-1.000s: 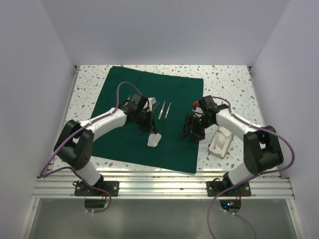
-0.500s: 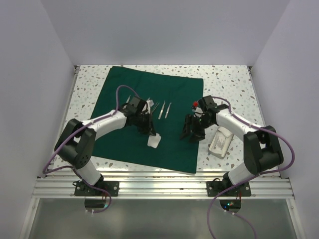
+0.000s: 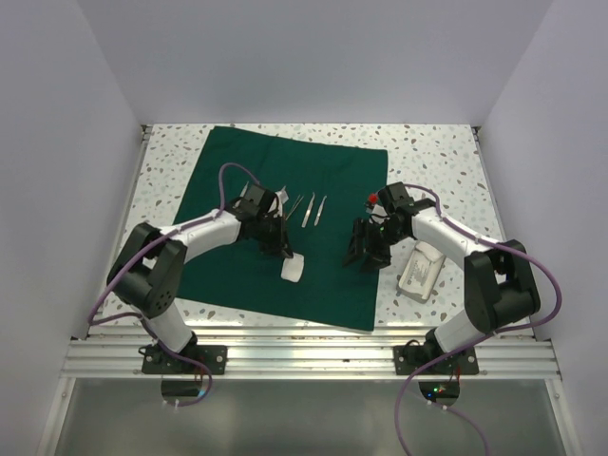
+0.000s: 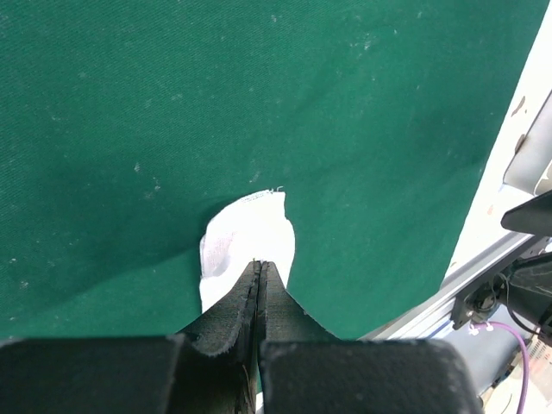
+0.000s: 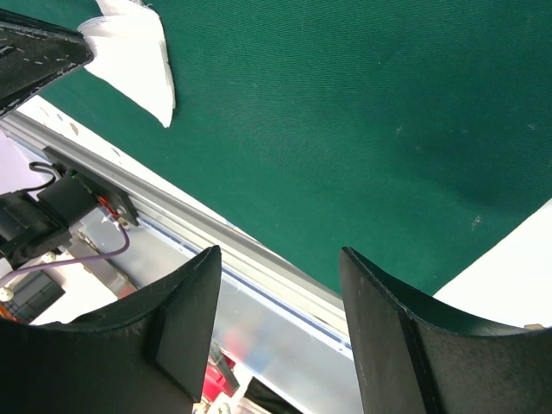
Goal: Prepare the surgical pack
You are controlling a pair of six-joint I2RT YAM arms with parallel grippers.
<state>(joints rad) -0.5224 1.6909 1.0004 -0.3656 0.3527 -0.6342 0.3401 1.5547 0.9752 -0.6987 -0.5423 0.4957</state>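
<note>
The dark green drape (image 3: pixel 285 161) lies flat on the speckled table. My left gripper (image 3: pixel 283 251) is shut on the edge of a white gauze square (image 3: pixel 293 270) and holds it low over the drape's front part. In the left wrist view the gauze (image 4: pixel 250 224) hangs from the shut gripper (image 4: pixel 259 263) over the drape (image 4: pixel 259 86). My right gripper (image 3: pixel 366 258) is open and empty above the drape's right side; its wrist view shows the open gripper (image 5: pixel 278 252), the drape (image 5: pixel 345 103) and the gauze (image 5: pixel 134 56). Two steel tweezers (image 3: pixel 313 209) lie mid-drape. The white plastic tray (image 3: pixel 421 269) sits right of the drape.
More white material and steel pieces (image 3: pixel 264 195) lie on the drape behind the left wrist, partly hidden by it. The aluminium rail (image 3: pixel 304 356) runs along the near table edge. White walls close in the left, right and back sides.
My left gripper has shifted slightly to the left and back with the gauze, which has settled lower onto the drape. The right arm has not moved.
</note>
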